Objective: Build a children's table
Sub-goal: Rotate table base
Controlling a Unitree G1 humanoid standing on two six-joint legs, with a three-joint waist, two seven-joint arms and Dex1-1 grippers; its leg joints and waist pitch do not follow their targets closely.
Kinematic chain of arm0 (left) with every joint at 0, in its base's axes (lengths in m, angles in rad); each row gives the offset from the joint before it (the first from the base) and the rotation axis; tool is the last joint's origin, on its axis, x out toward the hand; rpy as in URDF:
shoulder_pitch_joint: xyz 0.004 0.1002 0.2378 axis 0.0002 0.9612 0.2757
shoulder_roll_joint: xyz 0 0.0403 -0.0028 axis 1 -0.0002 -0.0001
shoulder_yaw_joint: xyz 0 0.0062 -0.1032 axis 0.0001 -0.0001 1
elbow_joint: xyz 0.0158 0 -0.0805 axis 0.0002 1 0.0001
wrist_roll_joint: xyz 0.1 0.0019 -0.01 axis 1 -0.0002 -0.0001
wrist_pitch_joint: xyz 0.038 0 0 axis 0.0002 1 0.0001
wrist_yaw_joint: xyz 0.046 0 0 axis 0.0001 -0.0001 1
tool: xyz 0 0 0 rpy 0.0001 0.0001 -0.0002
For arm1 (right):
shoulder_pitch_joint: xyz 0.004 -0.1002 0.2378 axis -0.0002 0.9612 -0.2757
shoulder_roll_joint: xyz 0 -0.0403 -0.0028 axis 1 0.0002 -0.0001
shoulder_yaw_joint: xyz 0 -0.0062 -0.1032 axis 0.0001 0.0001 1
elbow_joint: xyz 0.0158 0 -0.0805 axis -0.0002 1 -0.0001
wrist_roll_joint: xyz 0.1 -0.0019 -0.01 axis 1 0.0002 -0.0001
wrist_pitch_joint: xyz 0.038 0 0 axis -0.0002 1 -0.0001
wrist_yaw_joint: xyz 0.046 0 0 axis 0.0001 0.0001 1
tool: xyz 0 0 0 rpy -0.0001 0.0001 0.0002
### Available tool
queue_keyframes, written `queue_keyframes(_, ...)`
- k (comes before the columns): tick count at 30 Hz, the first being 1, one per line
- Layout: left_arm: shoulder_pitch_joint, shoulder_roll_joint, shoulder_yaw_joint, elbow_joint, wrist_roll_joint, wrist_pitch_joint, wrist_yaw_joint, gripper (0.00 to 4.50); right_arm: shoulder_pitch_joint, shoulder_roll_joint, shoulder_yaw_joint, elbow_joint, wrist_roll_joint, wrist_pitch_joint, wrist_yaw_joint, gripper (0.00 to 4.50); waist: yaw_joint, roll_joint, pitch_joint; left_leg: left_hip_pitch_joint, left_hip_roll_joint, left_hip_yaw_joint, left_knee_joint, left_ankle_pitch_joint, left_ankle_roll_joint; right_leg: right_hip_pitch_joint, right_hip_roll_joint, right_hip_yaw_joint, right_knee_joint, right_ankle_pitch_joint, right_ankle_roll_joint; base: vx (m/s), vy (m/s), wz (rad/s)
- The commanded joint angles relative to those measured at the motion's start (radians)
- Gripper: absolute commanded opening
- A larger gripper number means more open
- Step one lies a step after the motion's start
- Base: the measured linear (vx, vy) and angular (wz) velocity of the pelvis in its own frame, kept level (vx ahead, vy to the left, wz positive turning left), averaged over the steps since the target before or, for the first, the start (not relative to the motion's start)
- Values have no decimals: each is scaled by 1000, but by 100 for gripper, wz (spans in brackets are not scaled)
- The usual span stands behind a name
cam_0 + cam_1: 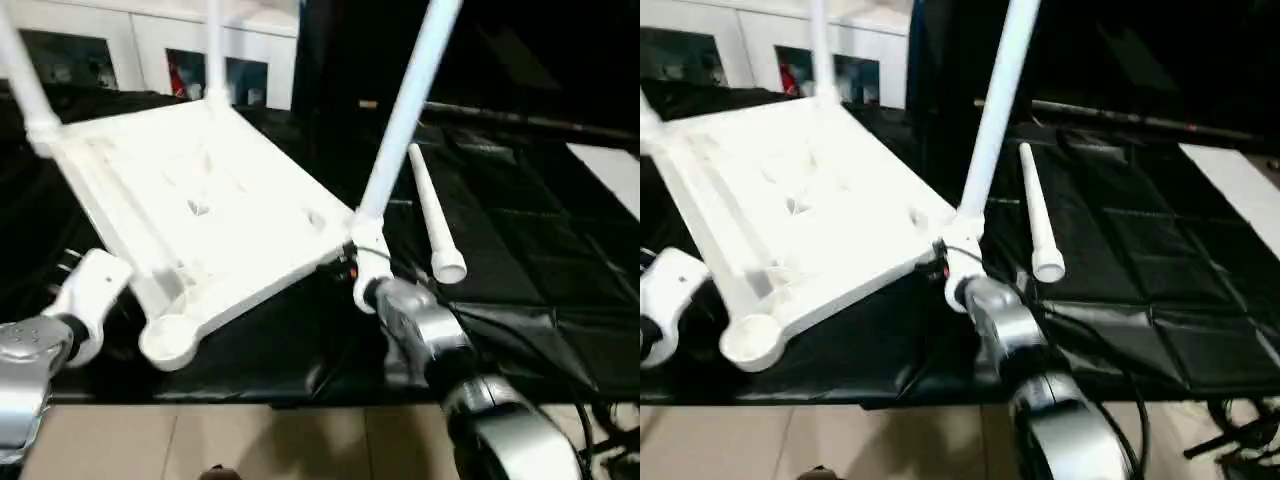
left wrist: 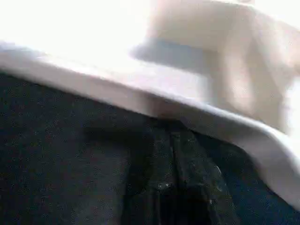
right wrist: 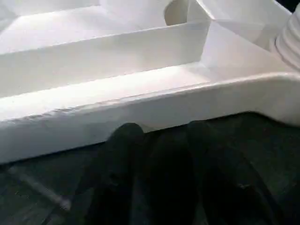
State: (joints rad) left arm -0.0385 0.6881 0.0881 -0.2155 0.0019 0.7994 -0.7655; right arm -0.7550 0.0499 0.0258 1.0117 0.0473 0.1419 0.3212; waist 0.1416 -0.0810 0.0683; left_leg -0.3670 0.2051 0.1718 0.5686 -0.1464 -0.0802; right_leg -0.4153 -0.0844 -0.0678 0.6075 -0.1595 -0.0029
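Tabletop [image 1: 200,215]: white, underside up, tilted on the black-covered work surface [image 1: 520,260], three legs standing in corner sockets, near-left socket [image 1: 170,338] empty; fourth leg [image 1: 433,215] lying loose just to its right. Left gripper [image 2: 183,197]: fingers pressed together, under the tabletop's near-left edge, holding nothing that can be seen. Right gripper [image 3: 161,154]: black fingers [image 3: 117,159] slightly apart just below the tabletop's side wall at the near-right corner; whether they touch it cannot be told.

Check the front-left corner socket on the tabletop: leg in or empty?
Empty. The socket is an open round cup with no tube in it; the spare leg lies loose on the black cover.
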Motion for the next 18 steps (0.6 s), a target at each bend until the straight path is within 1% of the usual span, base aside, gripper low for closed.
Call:
queue_keyframes(1, 6, -1, -91, -58, -66, -28, -110, 0, -42, 6, -6, 25, 7, -31, -8, 151, -4, 47, -63, 31, 21, -16, -80, -532, -86, 18, -53, 44, -77, -360, -162, 0, 0, 0)
queue_keyframes(2, 4, 0, -100, -60, -71, -33, -121, 0, -46, 5, -6, 30, 6, -33, -8, 143, -5, 47, -63, 30, 21, -15, -80, -530, -85, 18, -52, 44, -76, -359, -164, 0, 0, 0)
queue_keyframes(3, -12, -5, -133, -61, -81, -49, -152, 0, -52, 0, -4, 30, 7, -36, -1, 129, -6, 54, -63, 30, 21, -15, -81, -531, -87, 20, -51, 44, -75, -356, -163, 0, 0, 0)
queue_keyframes(4, -30, -12, -158, -55, -93, -57, -171, 0, -57, -6, -3, 35, 5, -43, 11, 129, -6, 56, -63, 29, 20, -15, -81, -529, -88, 21, -49, 43, -74, -357, -158, 0, 0, 0)
queue_keyframes(5, -38, -16, -168, -52, -98, -60, -179, 0, -59, -8, -3, 37, 4, -46, 16, 119, -7, 55, -64, 28, 20, -15, -81, -526, -89, 22, -49, 43, -74, -352, -157, 0, 0, 0)
queue_keyframes(6, -54, -22, -186, -41, -98, -66, -184, 0, -61, -12, -2, 41, 2, -53, 27, 106, -10, 55, -65, 23, 19, -16, -82, -510, -89, 28, -49, 43, -70, -339, -158, 0, 0, 0)
queue_keyframes(7, -76, -32, -204, -17, -89, -82, -183, 0, -58, -18, -1, 38, 1, -57, 41, 97, -12, 58, -67, 24, 19, -13, -80, -502, -89, 27, -48, 44, -71, -332, -159, 0, 0, 0)
queue_keyframes(8, -131, -66, -234, 54, -63, -133, -175, 0, -48, -33, -4, 21, 2, -61, 70, 93, -17, 69, -67, 25, 15, -11, -78, -491, -86, 27, -44, 44, -73, -319, -155, 0, 0, 0)
queue_keyframes(9, -167, -92, -252, 108, -43, -179, -168, 0, -32, -46, -4, -10, 5, -54, 86, 83, -15, 68, -69, 26, 16, -10, -76, -486, -87, 27, -45, 45, -72, -309, -159, 0, 0, 0)
queue_keyframes(10, -211, -121, -271, 172, -25, -219, -161, 0, -12, -63, -5, -50, 7, -47, 94, 83, -17, 76, -68, 23, 15, -11, -76, -472, -87, 31, -43, 46, -70, -294, -160, 0, 0, 0)
queue_keyframes(11, -245, -143, -284, 223, -12, -248, -155, 0, 5, -77, -6, -87, 8, -38, 95, 69, -15, 82, -70, 27, 13, -9, -73, -465, -85, 30, -43, 46, -73, -291, -155, 0, 0, 0)
queue_keyframes(12, -266, -157, -292, 256, -3, -268, -150, 0, 20, -86, -5, -120, 9, -27, 93, 69, -17, 71, -74, 27, 13, -7, -72, -452, -79, 35, -42, 46, -75, -277, -157, 0, 0, 0)
queue_keyframes(13, -301, -177, -302, 312, 10, -305, -138, 0, 40, -100, -6, -168, 11, -9, 91, 69, -15, 97, -75, 23, 11, -10, -69, -423, -81, 39, -42, 47, -65, -251, -162, 0, 0, 0)
queue_keyframes(14, -356, -214, -308, 406, 28, -354, -105, 0, 81, -123, -9, -260, 11, 25, 84, 69, -22, 105, -73, 19, 7, -9, -67, -396, -76, 43, -36, 46, -68, -220, -160, 0, 0, 0)
queue_keyframes(15, -409, -247, -314, 497, 41, -403, -73, 0, 118, -144, -11, -341, 11, 56, 80, 69, -21, 117, -76, 28, 9, -6, -65, -406, -77, 38, -35, 46, -72, -218, -158, 0, 0, 0)
queue_keyframes(16, -453, -272, -317, 573, 52, -439, -40, 0, 150, -161, -14, -411, 14, 84, 80, 69, -22, 97, -75, 29, 5, -3, -59, -409, -64, 41, -33, 47, -74, -241, -154, 0, 0, 0)
queue_keyframes(17, -480, -287, -318, 619, 59, -459, -20, 0, 166, -172, -17, -446, 16, 99, 81, 69, -22, 100, -75, 23, -1, 0, -57, -387, -52, 48, -32, 48, -82, -294, -129, 0, 0, 0)
queue_keyframes(18, -509, -301, -320, 672, 64, -483, 2, 0, 187, -181, -21, -491, 18, 118, 84, 69, -22, 98, -80, 8, -1, -5, -59, -334, -46, 61, -38, 49, -76, -298, -117, 0, 0, 0)
